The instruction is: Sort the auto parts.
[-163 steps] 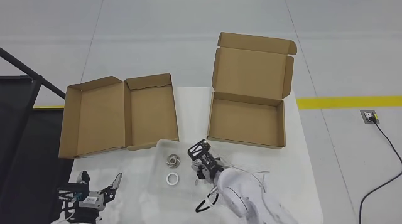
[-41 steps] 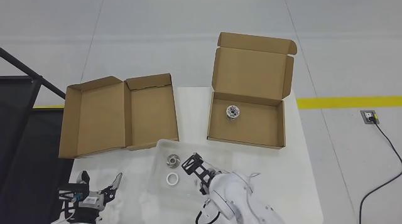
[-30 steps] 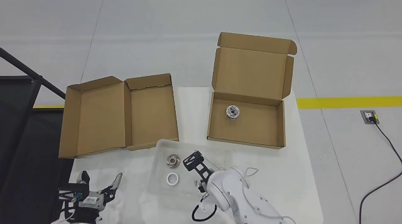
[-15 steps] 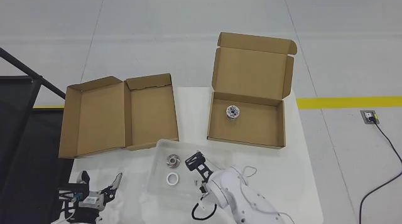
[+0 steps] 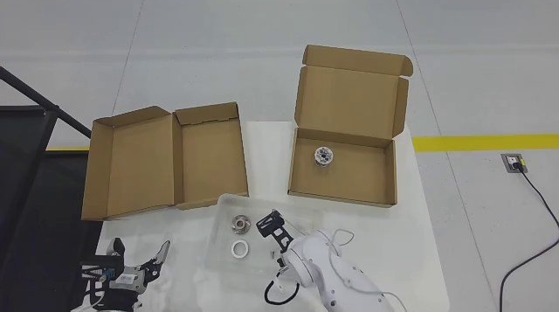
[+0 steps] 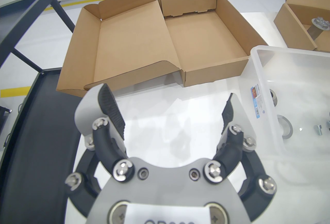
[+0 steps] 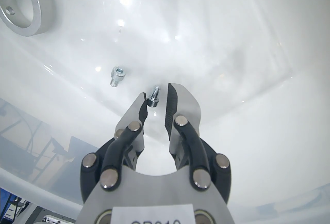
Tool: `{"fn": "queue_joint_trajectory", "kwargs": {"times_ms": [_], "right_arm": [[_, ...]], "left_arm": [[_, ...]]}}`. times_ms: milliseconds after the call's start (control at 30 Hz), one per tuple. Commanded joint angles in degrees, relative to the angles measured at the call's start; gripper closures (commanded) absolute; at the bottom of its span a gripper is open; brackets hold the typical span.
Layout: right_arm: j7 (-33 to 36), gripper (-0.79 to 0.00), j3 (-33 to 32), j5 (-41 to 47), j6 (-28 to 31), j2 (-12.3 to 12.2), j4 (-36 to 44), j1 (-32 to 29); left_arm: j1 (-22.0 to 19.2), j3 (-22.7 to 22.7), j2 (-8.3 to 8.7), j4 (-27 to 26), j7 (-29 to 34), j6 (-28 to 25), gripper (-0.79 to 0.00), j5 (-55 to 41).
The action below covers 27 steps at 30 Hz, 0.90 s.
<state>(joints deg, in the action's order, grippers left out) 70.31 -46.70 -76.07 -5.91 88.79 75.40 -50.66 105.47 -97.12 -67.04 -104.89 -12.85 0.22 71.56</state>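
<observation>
Silver bolt (image 7: 154, 99) lies between the tips of the right gripper (image 7: 156, 95), just beside one pad and apart from the other. The fingers are narrowly parted, not pinching. Second bolt (image 7: 116, 76) is just past the fingertips, metal ring (image 7: 22, 12) farther off, all in the clear bin (image 7: 232, 29). Left gripper (image 6: 167, 96) has its fingers spread wide, the bin rim beside one finger.

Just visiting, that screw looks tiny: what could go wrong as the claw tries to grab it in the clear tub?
The small silver bolt lies beside one finger of the open right gripper, off-centre; closing might flick it away or pinch it crooked. The clear plastic bin looks glossy inside, so the bolt may skid toward the second silver bolt.
</observation>
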Motion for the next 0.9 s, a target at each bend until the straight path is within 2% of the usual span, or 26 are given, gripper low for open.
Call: {"fn": "queue_joint_trajectory", "kwargs": {"times_ms": [0,200,300,333,400,433,633,867], "right_arm": [[0.0,-0.2,-0.1,0.0,0.0,0.1,-0.2,0.1],[-0.1,-0.212,0.0,0.3,0.6,0.4,-1.2,0.3],[-0.1,-0.194,0.1,0.4,0.9,0.6,-1.9,0.6],[-0.2,-0.179,0.1,0.4,0.9,0.7,-2.1,0.7],[-0.3,-0.031,0.0,0.5,1.0,0.8,-2.5,0.9],[-0.3,0.0,0.0,0.6,1.1,0.8,-2.7,1.0],[-0.7,0.0,-1.3,0.4,2.1,0.7,-0.7,1.0],[0.1,0.0,-5.8,-3.1,4.3,-0.8,11.5,-1.9]], "left_arm": [[0.0,0.0,0.0,0.0,0.0,0.0,-0.785,0.0],[0.0,0.0,0.0,0.0,0.0,0.0,-0.785,0.0],[0.0,0.0,0.0,0.0,0.0,0.0,-0.785,0.0],[0.0,0.0,0.0,0.0,0.0,0.0,-0.785,0.0],[0.0,0.0,0.0,0.0,0.0,0.0,-0.785,0.0],[0.0,0.0,0.0,0.0,0.0,0.0,-0.785,0.0],[0.0,0.0,0.0,0.0,0.0,0.0,-0.785,0.0],[0.0,0.0,0.0,0.0,0.0,0.0,-0.785,0.0]]}}
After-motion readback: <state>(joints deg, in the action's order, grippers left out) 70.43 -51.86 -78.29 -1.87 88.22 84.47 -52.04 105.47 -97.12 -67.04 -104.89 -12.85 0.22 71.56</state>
